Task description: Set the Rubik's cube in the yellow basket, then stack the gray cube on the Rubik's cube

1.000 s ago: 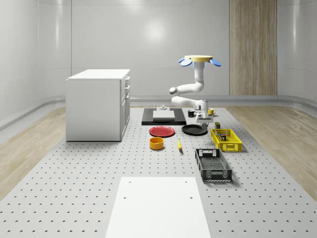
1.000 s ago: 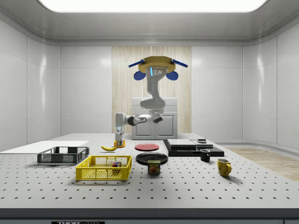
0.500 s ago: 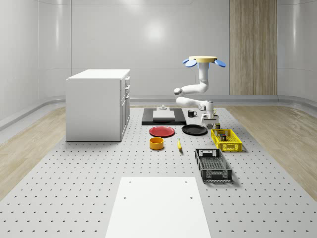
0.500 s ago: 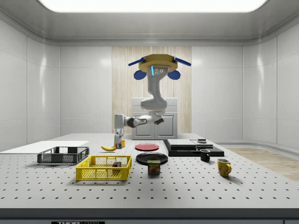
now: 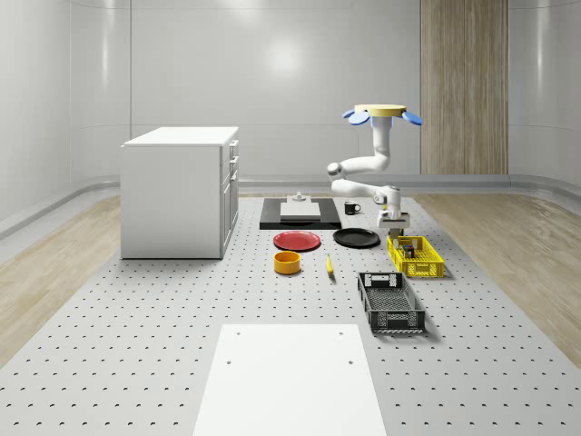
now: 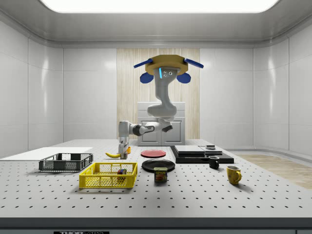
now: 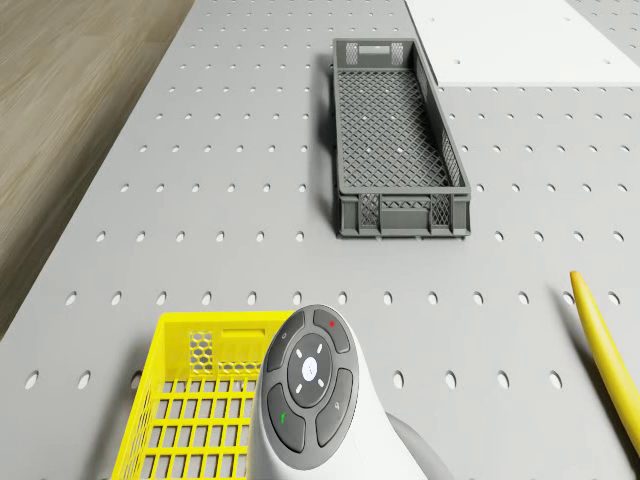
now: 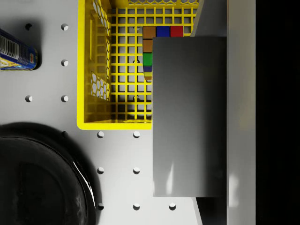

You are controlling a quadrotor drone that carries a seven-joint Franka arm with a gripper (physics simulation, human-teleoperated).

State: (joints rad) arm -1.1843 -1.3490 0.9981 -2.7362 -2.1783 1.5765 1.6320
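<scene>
Two baskets lie nearest you on the perforated tabletop [image 5: 136, 363]: the gray basket [image 5: 390, 302] toward the whole-scene view's near right, and just beyond it the yellow basket [image 5: 415, 256], close to the tabletop's right edge. Inside the yellow basket you can see the Rubik's cube [image 8: 154, 47], resting on the mesh floor; in the wrist view its colored tiles peek out from behind the gray cube [image 8: 190, 117]. The gripper [image 5: 394, 222] has the gray cube clamped between its fingers and hangs it above the yellow basket's far end, with the block still to the left of the Rubik's cube; the two do not touch. Beside the basket's far end sit a can [image 8: 16, 50] and a black pan [image 5: 356, 237]. Toward the middle of the tabletop you find a banana [image 5: 329, 265], an orange bowl [image 5: 288, 262] and a red plate [image 5: 298, 241]. Farther back stands a black mug [image 5: 350, 208], and the white cabinet [image 5: 180, 191] occupies the left side. The drone [image 5: 381, 113] hovers high over the far right part of the tabletop, its arm reaching down to the basket.
</scene>
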